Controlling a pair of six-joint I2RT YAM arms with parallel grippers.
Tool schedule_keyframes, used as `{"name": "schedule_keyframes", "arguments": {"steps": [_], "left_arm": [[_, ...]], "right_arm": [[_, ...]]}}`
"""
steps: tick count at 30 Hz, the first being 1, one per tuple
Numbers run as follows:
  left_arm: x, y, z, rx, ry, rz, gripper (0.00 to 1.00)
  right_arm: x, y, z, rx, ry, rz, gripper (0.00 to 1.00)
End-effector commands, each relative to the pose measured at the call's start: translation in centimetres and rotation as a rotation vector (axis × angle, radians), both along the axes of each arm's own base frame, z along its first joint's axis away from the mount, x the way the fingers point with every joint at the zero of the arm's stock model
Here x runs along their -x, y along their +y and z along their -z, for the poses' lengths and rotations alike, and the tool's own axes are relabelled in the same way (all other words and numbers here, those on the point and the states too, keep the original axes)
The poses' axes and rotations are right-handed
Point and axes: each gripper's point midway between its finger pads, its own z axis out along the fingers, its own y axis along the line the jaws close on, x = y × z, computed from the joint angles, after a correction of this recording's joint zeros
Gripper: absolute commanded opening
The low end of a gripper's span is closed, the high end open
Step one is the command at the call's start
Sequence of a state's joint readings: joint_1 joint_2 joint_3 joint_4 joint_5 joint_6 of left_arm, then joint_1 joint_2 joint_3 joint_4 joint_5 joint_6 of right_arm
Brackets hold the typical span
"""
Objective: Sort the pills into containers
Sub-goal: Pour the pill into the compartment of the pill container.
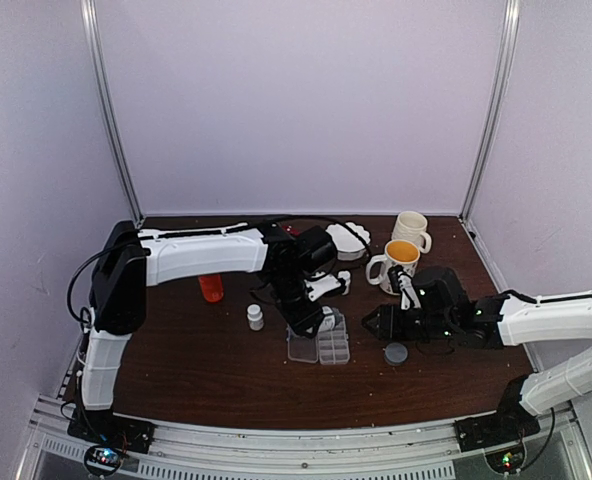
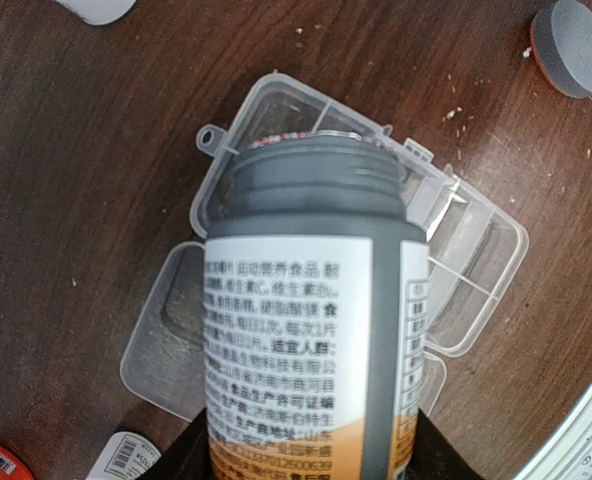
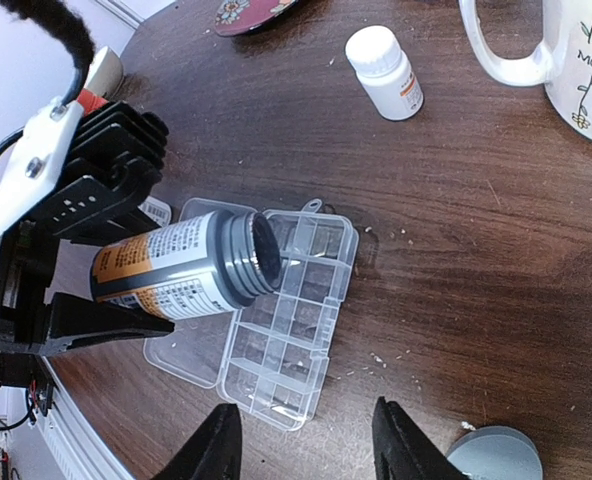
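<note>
Clear pill box (image 3: 338, 285), lid open, lies flat on tabletop (image 3: 456, 200), its cells (image 3: 271, 350) under the mouth of a grey bottle (image 3: 191, 265) tipped over it; pills too small to see. L claw (image 3: 111, 255) grasps that bottle. R claw (image 3: 306, 445) hovers nearby, released, grey cap (image 3: 496, 455) beside it.

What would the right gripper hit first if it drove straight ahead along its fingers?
Most likely the open clear pill box, which lies on the table directly ahead of the right gripper, whose jaws stand open. The tilted grey bottle is beyond and higher. Depth is hard to judge.
</note>
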State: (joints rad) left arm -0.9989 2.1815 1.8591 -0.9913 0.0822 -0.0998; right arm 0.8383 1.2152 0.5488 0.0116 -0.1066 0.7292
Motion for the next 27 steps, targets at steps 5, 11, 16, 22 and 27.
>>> {"name": "schedule_keyframes", "arguments": {"steps": [5, 11, 16, 22, 27], "left_arm": [[-0.2, -1.2, 0.6, 0.038, 0.005, -0.006, 0.00], [-0.7, -0.8, -2.0, 0.056, -0.053, -0.015, 0.00], [-0.5, 0.2, -0.2, -0.056, 0.007, -0.021, 0.00], [-0.2, -0.3, -0.7, -0.028, 0.015, -0.017, 0.00], [-0.4, -0.7, -1.0, 0.013, -0.021, -0.001, 0.00]], "right_arm": [[-0.2, 0.0, -0.4, 0.000, -0.022, 0.004, 0.46], [-0.3, 0.0, -0.8, -0.001, -0.031, 0.008, 0.46], [-0.2, 0.4, -0.6, -0.009, -0.018, -0.002, 0.46], [-0.2, 0.3, -0.7, -0.009, -0.019, 0.000, 0.46], [-0.3, 0.0, -0.7, -0.001, -0.025, 0.007, 0.46]]}}
